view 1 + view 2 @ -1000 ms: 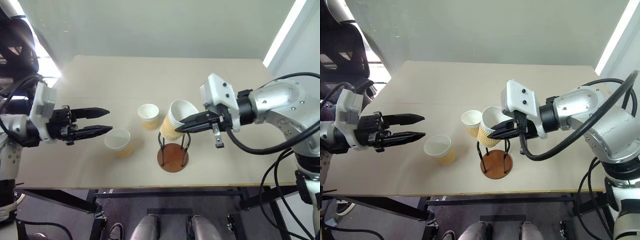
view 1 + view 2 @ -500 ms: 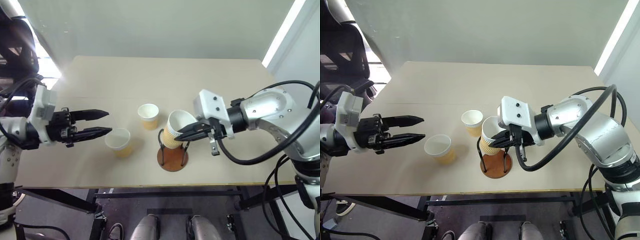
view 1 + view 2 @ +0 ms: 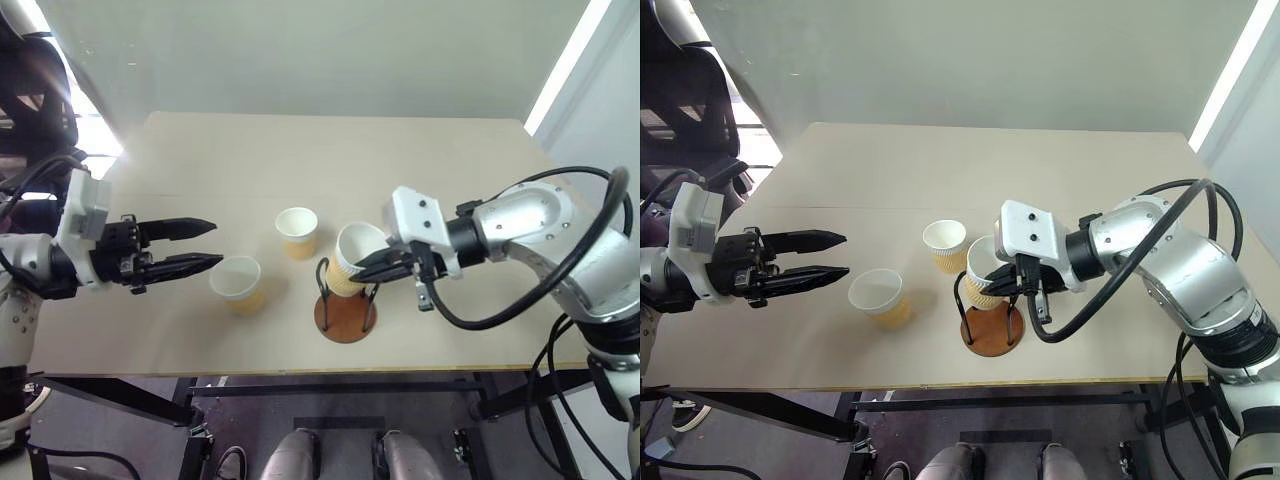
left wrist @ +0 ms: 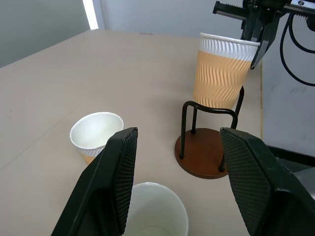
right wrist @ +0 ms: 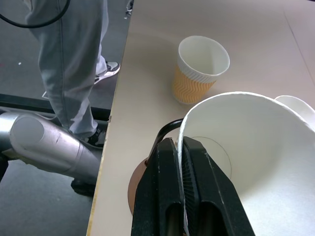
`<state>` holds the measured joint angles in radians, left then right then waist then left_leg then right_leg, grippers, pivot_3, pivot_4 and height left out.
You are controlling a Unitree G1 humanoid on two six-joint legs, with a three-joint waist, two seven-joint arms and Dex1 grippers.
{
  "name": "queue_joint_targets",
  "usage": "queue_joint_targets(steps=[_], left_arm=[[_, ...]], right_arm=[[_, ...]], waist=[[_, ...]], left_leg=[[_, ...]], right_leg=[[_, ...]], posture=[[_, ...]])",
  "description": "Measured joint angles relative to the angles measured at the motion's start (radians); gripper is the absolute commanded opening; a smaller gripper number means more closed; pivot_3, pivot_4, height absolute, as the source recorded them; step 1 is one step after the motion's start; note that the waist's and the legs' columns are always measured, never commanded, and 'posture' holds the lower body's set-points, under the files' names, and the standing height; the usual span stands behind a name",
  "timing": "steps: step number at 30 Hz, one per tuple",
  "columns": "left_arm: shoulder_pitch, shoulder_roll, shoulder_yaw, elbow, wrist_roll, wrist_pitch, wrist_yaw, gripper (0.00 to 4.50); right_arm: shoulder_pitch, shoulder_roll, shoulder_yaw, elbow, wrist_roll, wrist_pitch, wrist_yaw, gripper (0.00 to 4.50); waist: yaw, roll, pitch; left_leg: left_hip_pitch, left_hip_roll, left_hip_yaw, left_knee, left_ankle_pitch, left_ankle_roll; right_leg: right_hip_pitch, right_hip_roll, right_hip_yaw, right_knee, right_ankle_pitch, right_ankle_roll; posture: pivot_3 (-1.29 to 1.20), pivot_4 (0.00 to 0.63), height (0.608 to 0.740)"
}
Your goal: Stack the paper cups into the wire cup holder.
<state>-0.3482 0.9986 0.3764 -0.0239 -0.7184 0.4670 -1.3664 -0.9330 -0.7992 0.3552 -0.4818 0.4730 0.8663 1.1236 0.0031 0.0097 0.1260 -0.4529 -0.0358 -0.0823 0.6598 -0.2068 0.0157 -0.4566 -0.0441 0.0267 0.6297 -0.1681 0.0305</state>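
- My right gripper pinches the cup rim, cup base between the holder wires.
- Right wrist view adds a person's legs.
- Left gripper released, empty.

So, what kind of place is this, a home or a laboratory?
Most likely a robot test room, not a home. A bare plain table stands before a blank grey wall, carrying little beyond the paper cups and the wire cup holder. A person stands beside the table.
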Motion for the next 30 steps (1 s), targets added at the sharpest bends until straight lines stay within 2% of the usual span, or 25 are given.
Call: queue_joint_targets(steps=[1, 10, 15, 17, 20, 23, 27, 30], left_arm=[[0.0, 0.0, 0.0, 0.0, 0.0, 0.0, 0.0, 2.83], [0.0, 0.0, 0.0, 0.0, 0.0, 0.0, 0.001, 2.83], [0.001, 0.014, -0.001, 0.001, 0.006, 0.0, -0.005, 2.83], [0.001, 0.063, -0.008, 0.01, 0.027, -0.004, -0.027, 2.83], [-0.002, 0.188, -0.05, 0.09, 0.122, -0.054, -0.094, 2.83], [-0.011, 0.241, -0.099, 0.155, 0.186, -0.114, -0.16, 2.83], [-0.072, 0.246, -0.195, 0.204, 0.248, -0.175, -0.204, 2.83], [-0.132, 0.202, -0.257, 0.225, 0.264, -0.188, -0.207, 2.83]], right_arm=[[0.0, 0.0, 0.0, 0.0, -0.001, -0.003, 0.004, 0.05], [0.001, 0.005, 0.0, 0.003, -0.017, -0.032, 0.017, 3.02], [-0.003, 0.001, 0.0, 0.019, -0.036, -0.046, 0.023, 3.02], [-0.014, -0.011, -0.001, 0.038, -0.046, -0.055, 0.026, 3.02], [-0.033, -0.058, -0.051, 0.061, -0.048, -0.067, 0.034, 3.02], [-0.032, -0.104, -0.131, 0.084, -0.036, -0.073, 0.041, 3.02], [-0.031, -0.158, -0.246, 0.121, 0.01, -0.07, 0.062, 3.02], [-0.029, -0.189, -0.325, 0.122, 0.058, -0.043, 0.064, 3.02]], waist=[[0.0, 0.0, 0.0], [0.0, 0.0, 0.0], [0.0, 0.0, 0.0], [0.0, 0.0, 0.0], [0.001, 0.0, 0.0], [0.003, 0.0, 0.0], [0.006, 0.0, 0.0], [0.007, 0.0, 0.0]], left_leg=[[0.0, 0.0, 0.0, 0.0, 0.0, 0.0], [0.0, 0.0, 0.0, 0.0, 0.0, 0.0], [0.0, 0.0, 0.0, 0.0, 0.0, -0.001], [-0.001, 0.001, 0.0, 0.0, -0.001, -0.001], [0.0, 0.001, 0.0, -0.001, -0.001, -0.002], [-0.001, 0.001, 0.0, -0.002, -0.002, -0.003], [-0.003, 0.001, 0.0, -0.002, -0.002, -0.003], [-0.002, 0.001, 0.0, -0.004, -0.002, -0.004]], right_leg=[[0.0, 0.0, 0.0, 0.0, 0.0, 0.0], [0.0, 0.0, 0.0, 0.0, 0.0, 0.0], [0.0, 0.0, 0.0, 0.0, 0.0, 0.0], [-0.001, 0.001, 0.0, 0.0, 0.0, -0.001], [-0.001, 0.001, 0.0, -0.001, 0.0, -0.002], [-0.002, 0.001, 0.0, -0.001, 0.0, -0.003], [-0.003, 0.001, 0.001, -0.002, 0.0, -0.004], [-0.003, 0.001, 0.001, -0.002, 0.0, -0.004]], posture=[[0.0, 0.15, 0.74], [0.0, 0.15, 0.74], [0.0, 0.15, 0.74], [0.0, 0.15, 0.74], [0.0, 0.15, 0.74], [0.0, 0.15, 0.74], [0.0, 0.15, 0.74], [0.0, 0.15, 0.74]])
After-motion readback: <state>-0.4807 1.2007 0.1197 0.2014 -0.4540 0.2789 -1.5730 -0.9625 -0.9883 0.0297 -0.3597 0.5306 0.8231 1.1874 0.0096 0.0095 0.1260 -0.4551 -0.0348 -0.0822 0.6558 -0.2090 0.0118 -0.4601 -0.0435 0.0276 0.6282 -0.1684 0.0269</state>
